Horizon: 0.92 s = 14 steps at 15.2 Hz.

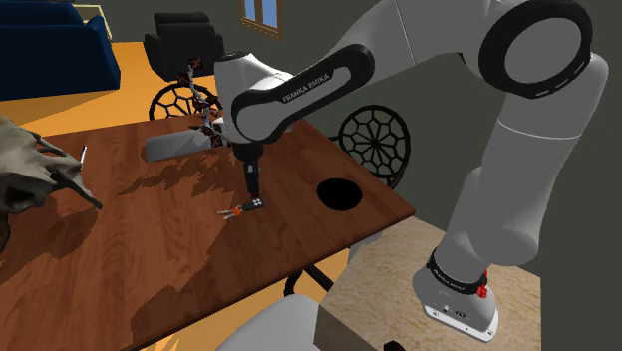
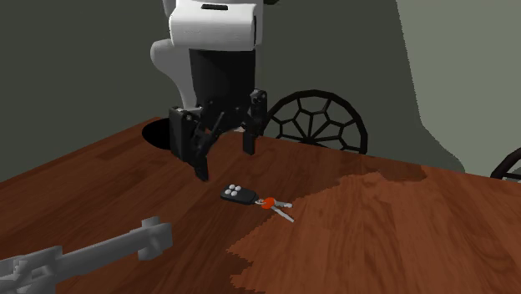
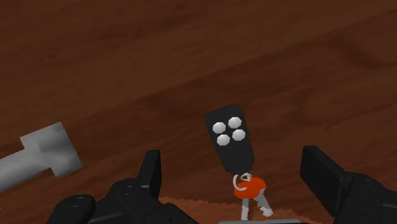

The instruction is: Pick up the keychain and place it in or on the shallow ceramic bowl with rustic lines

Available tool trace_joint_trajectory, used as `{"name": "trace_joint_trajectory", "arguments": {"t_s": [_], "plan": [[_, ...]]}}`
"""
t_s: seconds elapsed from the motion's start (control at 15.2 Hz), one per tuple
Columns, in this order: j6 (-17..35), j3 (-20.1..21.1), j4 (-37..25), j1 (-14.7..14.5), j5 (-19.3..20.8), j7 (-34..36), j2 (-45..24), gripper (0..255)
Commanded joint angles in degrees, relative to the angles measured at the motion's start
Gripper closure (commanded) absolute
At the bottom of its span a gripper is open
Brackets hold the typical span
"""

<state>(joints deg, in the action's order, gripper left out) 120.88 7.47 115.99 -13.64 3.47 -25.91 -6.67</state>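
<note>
1. Pincer (image 2: 224, 160) hangs released at the centre of the second exterior view, jaws apart and clasping nothing, tips close above the wooden table (image 2: 401, 242). In the wrist view its fingers (image 3: 149, 175) stand either side of the keychain without touching it.
2. At the lower left of that exterior frame lies a grey bar-shaped thing (image 2: 92, 250), apart from the keychain. A wide sweep of the arm could knock it.
3. Upper left, behind the pincer and near the table's edge, sits the bowl (image 2: 154, 134), drawn as a dark round hollow.
4. Just right of centre the keychain (image 2: 250, 198) lies flat on the wood: a black fob with four pale buttons, with an orange tag and two small keys trailing to the right.
5. The fob is thin and low, so closing fingers may skid over it, or pinch only the tag so that the rest swings loose and drops.
6. Descending too far would jam the tips on the wood.
7. With the bowl so near the edge, an off-centre release could send the keychain off the table.
</note>
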Motion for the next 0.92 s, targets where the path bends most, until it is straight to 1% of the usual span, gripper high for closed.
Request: {"name": "trace_joint_trajectory", "arguments": {"t_s": [0.0, 0.13, 0.59, 0.86], "plan": [[0.57, 0.91, -2.58, -0.95, 0.43, -1.04, -3.3, 0], [0.84, 1.46, -4.48, -1.59, 0.8, -1.69, -5.6, 0], [6.05, 1.22, -1.91, -1.64, 1.51, -1.22, -8.3, 0], [6.05, 1.21, -1.91, -1.64, 1.51, -1.22, -8.29, 0]]}}
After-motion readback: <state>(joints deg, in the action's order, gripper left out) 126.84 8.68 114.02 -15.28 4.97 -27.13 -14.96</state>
